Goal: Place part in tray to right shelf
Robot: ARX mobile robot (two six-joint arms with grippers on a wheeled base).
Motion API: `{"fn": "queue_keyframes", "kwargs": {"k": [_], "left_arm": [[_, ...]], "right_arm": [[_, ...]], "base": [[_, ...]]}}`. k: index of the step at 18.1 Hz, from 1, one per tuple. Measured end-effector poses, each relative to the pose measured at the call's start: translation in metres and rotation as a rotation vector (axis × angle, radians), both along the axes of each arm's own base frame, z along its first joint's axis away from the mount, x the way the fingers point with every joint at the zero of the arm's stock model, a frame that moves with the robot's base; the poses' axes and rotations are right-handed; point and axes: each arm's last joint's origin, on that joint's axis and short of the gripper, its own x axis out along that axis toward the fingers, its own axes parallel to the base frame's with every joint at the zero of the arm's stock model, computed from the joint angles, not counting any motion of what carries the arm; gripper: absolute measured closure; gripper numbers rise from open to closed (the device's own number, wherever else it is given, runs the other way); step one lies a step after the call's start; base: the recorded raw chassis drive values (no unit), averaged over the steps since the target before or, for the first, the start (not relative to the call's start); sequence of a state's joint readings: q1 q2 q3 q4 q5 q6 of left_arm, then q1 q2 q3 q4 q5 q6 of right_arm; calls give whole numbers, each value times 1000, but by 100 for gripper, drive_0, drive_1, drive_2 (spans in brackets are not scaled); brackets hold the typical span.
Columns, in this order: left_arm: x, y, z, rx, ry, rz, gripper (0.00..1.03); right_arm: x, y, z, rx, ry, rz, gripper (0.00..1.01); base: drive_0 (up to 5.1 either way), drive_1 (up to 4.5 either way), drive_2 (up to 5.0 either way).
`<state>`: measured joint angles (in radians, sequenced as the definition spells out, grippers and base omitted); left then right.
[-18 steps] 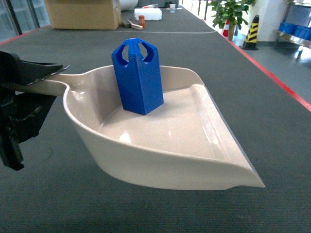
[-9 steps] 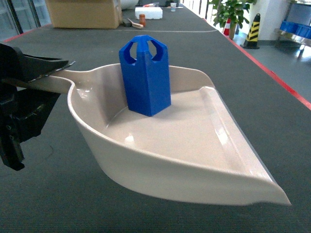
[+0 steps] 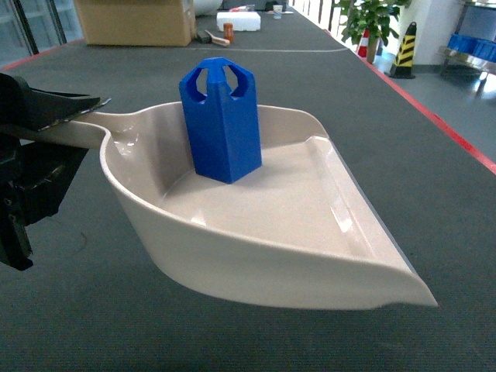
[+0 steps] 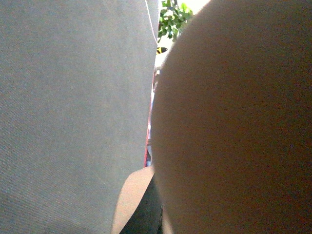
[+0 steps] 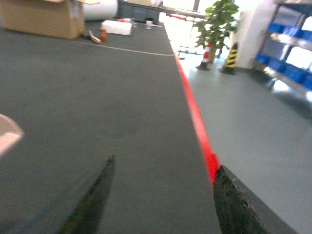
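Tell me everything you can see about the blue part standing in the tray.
The blue part is a tall, square-sided block of matte bright-blue plastic, its tapered top pierced by arched openings. It stands upright, unheld, its base on the floor of the beige glossy tray, toward the handle end. The left gripper holds only the tray's handle.

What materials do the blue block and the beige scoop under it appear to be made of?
The blue block looks like matte moulded plastic: uniform colour, crisp flat faces, almost no shine. The beige scoop looks like glossy plastic: window light reflects in soft patches on its smooth floor, and its rim curves in one seamless piece. Both are judged by look only.
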<state>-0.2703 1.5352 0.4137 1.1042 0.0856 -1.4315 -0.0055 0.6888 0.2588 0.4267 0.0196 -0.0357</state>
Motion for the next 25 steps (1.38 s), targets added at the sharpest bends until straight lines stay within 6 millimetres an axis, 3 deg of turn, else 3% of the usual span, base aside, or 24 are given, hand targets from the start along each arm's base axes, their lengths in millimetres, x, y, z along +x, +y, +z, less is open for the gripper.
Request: {"fn": "queue_keyframes", "kwargs": {"k": [1, 2, 3, 4, 11, 25], "left_arm": [[0, 0, 0, 0, 0, 2, 88], [0, 0, 0, 0, -1, -2, 88], [0, -1, 0, 0, 0, -5, 88], [0, -1, 0, 0, 0, -5, 88], [0, -1, 0, 0, 0, -5, 88], [0, -1, 0, 0, -2, -6, 88]], "right_arm": [[-1, 0, -1, 2, 0, 6, 44], [-6, 1, -9, 13, 3, 24, 59], [-16, 1, -22, 18, -3, 23, 90], [-25, 1, -33, 21, 2, 23, 99], [-44, 1, -52, 21, -21, 23, 99], [-63, 1, -57, 21, -2, 24, 99]], "base": [[0, 0, 0], [0, 0, 0], [0, 0, 0], [0, 0, 0], [0, 0, 0], [0, 0, 0]]}}
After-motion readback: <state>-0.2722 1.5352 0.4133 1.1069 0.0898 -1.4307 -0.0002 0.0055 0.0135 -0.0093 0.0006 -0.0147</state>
